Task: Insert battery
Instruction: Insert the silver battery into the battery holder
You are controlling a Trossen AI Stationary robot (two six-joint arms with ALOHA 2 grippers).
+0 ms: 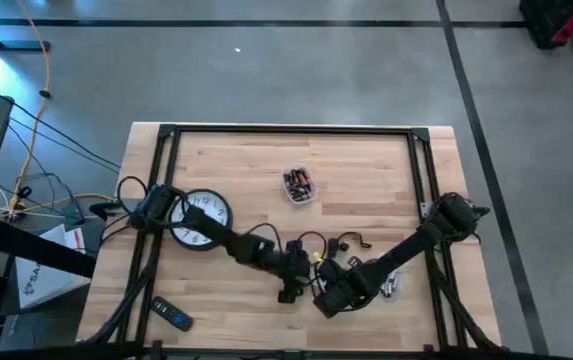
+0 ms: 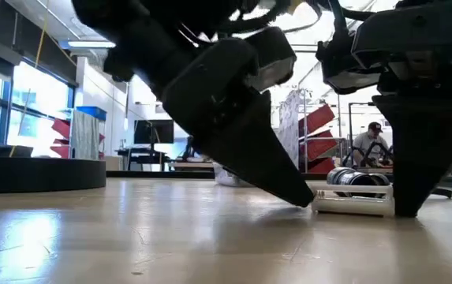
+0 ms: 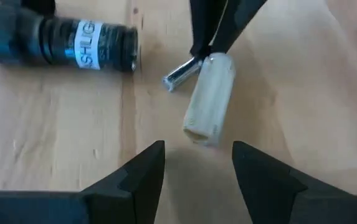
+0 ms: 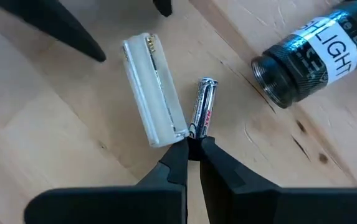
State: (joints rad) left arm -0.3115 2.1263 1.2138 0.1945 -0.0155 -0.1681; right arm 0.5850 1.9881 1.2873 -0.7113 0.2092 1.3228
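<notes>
On a wooden worktop, both arms meet near the front centre. The left tool hovers low with its fingers spread, pointing at a pale plastic battery holder lying flat on the wood. Just right of the holder, the right tool pinches one end of a slim silver battery, which lies beside the holder, nearly parallel, not yet in a slot.

To seat it well, the left tool probably needs to steady the holder while the right lifts the battery over a slot, matches polarity, and presses down.

A black flashlight body lies behind the holder; its white label reads "LIGHT", partly cut off. Red battery print partly reads "MAX".
</notes>
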